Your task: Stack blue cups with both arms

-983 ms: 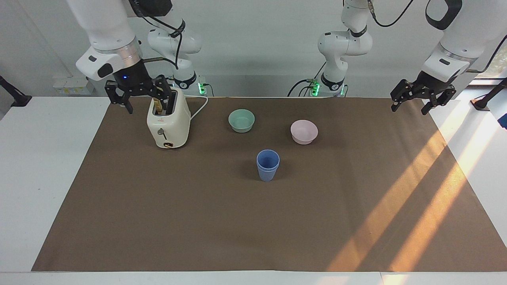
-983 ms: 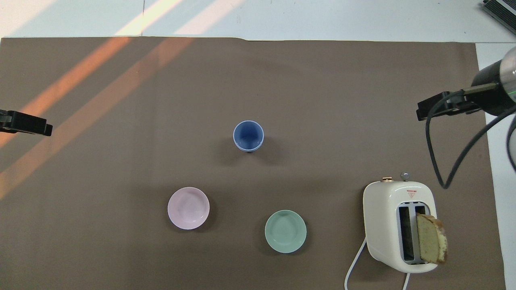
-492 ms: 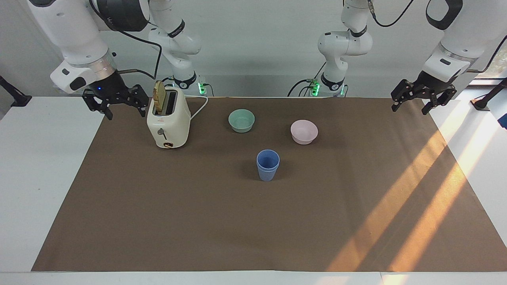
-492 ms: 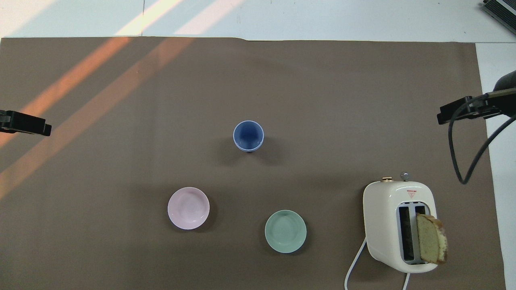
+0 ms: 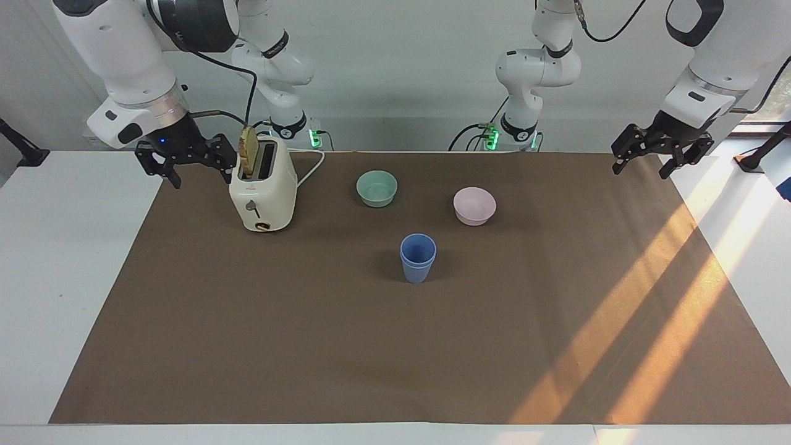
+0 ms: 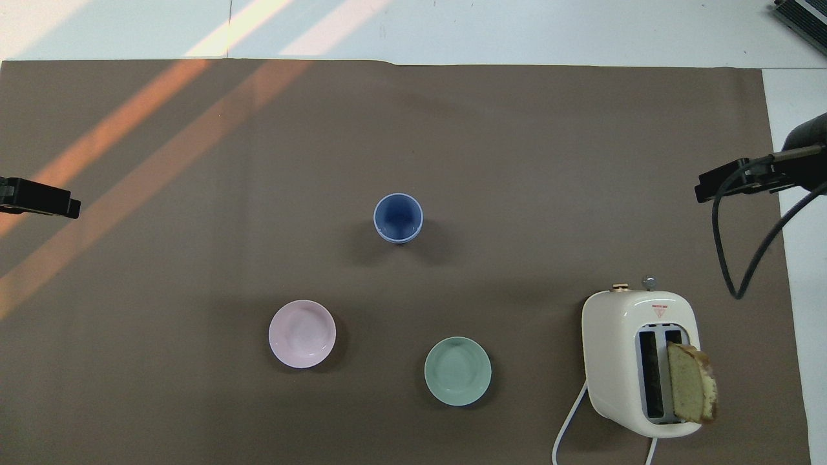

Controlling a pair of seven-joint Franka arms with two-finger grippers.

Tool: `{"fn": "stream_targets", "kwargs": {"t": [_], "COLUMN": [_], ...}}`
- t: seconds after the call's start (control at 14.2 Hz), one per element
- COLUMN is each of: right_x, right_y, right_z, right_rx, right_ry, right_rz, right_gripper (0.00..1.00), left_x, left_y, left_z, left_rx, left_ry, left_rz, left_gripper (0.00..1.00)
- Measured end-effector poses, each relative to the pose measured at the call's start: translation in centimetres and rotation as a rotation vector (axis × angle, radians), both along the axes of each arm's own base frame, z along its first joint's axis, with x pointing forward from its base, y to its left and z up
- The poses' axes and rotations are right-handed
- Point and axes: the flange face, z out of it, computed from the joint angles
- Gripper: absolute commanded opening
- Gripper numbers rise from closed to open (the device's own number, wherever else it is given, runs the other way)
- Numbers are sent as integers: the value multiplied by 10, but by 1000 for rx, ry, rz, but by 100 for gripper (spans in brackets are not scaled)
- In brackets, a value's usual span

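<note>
The two blue cups [image 5: 418, 258] stand nested one in the other, upright, in the middle of the brown mat; in the overhead view the blue cups [image 6: 398, 217] show as one open rim. My right gripper [image 5: 199, 173] hangs open and empty in the air beside the toaster, toward the right arm's end of the table; it also shows in the overhead view [image 6: 730, 182]. My left gripper [image 5: 641, 165] hangs open and empty over the mat's edge at the left arm's end, and shows in the overhead view [image 6: 39, 199]. Both are well apart from the cups.
A cream toaster [image 5: 272, 198] with a bread slice [image 5: 249, 153] sticking out of a slot stands near the right arm's base. A pale green bowl [image 5: 377, 188] and a pale pink bowl [image 5: 474, 205] sit nearer to the robots than the cups.
My right gripper has moved a little way out toward the right arm's end of the table, uncovering the bread slice in the facing view. The left gripper has barely moved. The cups have not moved.
</note>
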Motion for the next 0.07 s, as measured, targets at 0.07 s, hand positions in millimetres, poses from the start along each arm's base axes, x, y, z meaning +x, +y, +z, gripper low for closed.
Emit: {"fn": "stream_targets", "kwargs": {"t": [0.07], "right_x": [1], "right_y": [2], "right_z": [0], "right_rx": [0], "right_ry": [-11], "right_rz": [3], "right_gripper": [100], "left_x": [0], "left_y": [0], "left_z": [0], "left_rx": [0], "left_ry": [0], "left_rz": [0], "left_gripper": [100]}}
